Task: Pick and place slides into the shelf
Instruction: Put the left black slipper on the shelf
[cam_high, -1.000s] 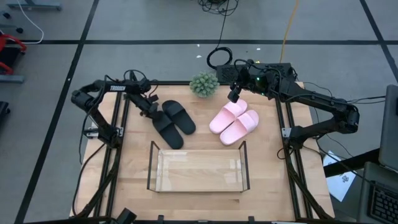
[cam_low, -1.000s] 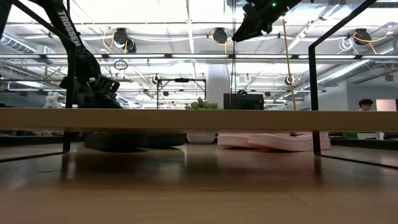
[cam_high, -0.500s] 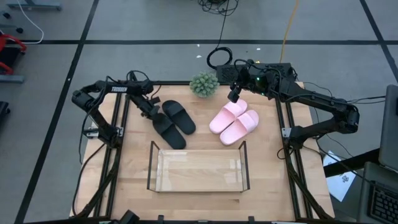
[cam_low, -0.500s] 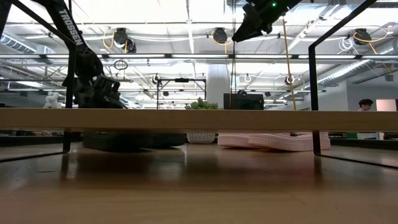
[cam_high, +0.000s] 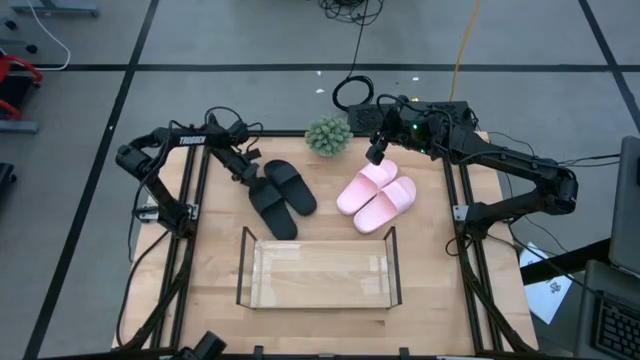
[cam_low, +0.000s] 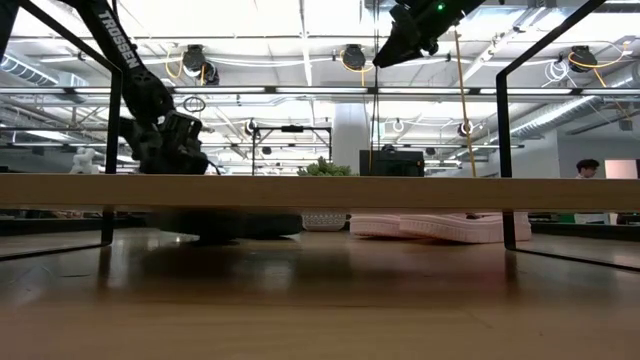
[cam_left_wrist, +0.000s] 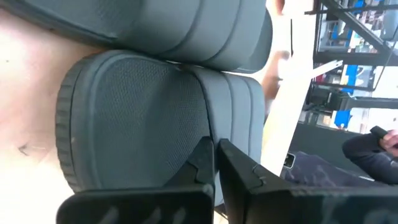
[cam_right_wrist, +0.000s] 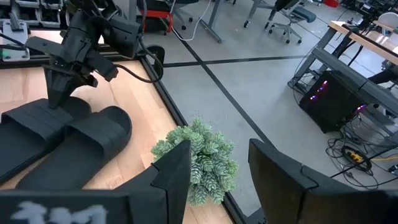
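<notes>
Two matte black slides (cam_high: 280, 197) lie side by side on the table's left half, and two pale pink slides (cam_high: 377, 195) lie on its right half. The clear shelf (cam_high: 318, 272) stands near the table's near edge with nothing in it. My left gripper (cam_high: 249, 178) is shut and low over the far end of the left black slide (cam_left_wrist: 124, 118). My right gripper (cam_high: 377, 152) is open and hangs high (cam_low: 405, 40) above the pink slides' far ends, touching nothing. My left gripper (cam_left_wrist: 215, 152) comes slanting down from the table's left, with its shut fingertips over the left black slide's footbed (cam_left_wrist: 155, 130), just behind the strap (cam_left_wrist: 239, 118). I cannot tell whether they touch it.
A small potted plant (cam_high: 328, 135) stands at the far edge between the two pairs and shows close ahead in the right wrist view (cam_right_wrist: 199, 158). Black frame rails (cam_high: 196, 200) run along both sides of the table. Bare wood lies between the slides and the shelf.
My left gripper has moved toward the table's right, in over the far end of the left black slide, and has shut. My right gripper has kept still.
</notes>
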